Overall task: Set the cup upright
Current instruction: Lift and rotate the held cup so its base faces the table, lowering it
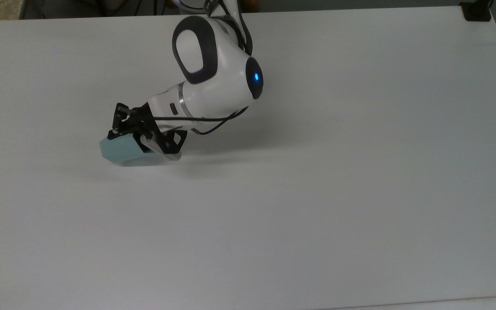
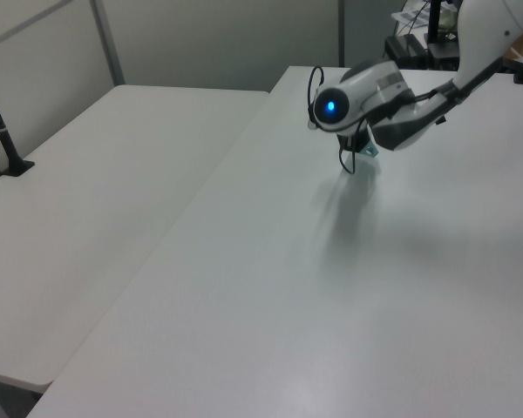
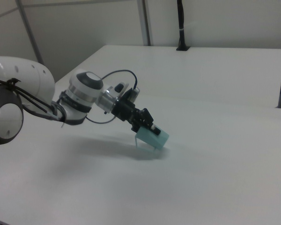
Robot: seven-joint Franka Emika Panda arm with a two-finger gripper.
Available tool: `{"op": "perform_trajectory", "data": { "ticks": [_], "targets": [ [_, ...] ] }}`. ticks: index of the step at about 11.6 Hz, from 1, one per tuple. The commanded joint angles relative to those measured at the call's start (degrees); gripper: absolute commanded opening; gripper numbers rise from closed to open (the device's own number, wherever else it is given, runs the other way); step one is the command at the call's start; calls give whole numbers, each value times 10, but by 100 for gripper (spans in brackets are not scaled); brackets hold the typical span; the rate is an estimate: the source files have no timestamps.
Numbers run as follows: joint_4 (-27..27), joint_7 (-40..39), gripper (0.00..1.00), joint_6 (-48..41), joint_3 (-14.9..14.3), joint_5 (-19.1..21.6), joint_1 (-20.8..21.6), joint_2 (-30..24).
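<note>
The cup (image 1: pixel 122 151) is where I start, but going by size I take the bench (image 1: pixel 360 172) first: a wide white top, bare apart from the arm (image 1: pixel 213 82) reaching in from the far edge toward the top view's left. The arm's last link slopes down and ends at the gripper (image 1: pixel 121 129), which I read as pinching the cup near its rim, one finger over the wall; the exact finger contact is too dark for me to confirm.

The cup sits left of centre in the top view, in the far half of the bench. In the right view (image 3: pixel 152 137) it is tilted, one lower edge at or just above the bench and the rest raised, its closed narrow end pointing out away from the gripper and slightly down. So its long axis runs on from the gripper's own line, slanted rather than vertical.

My judgement: the righting is partway done. The wrist needs to rotate until that axis stands vertical, base down, before I let go.
</note>
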Motion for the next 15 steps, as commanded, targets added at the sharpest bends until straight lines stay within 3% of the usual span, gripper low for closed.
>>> {"op": "perform_trajectory", "data": {
  "ticks": [1,4,7,8,10,13,15],
  "targets": [
    [-14,-23,0,54,3,115,-4,-66],
    [-15,-92,0,56,4,269,-9,-106],
    [-32,-185,0,57,3,475,-11,-172],
    [-48,-206,0,57,3,515,-14,-193],
    [-102,-203,0,100,3,533,-7,-212],
    [-190,-165,0,232,10,534,-5,-209],
    [-198,-161,0,251,10,534,-7,-200]
  ]
}}
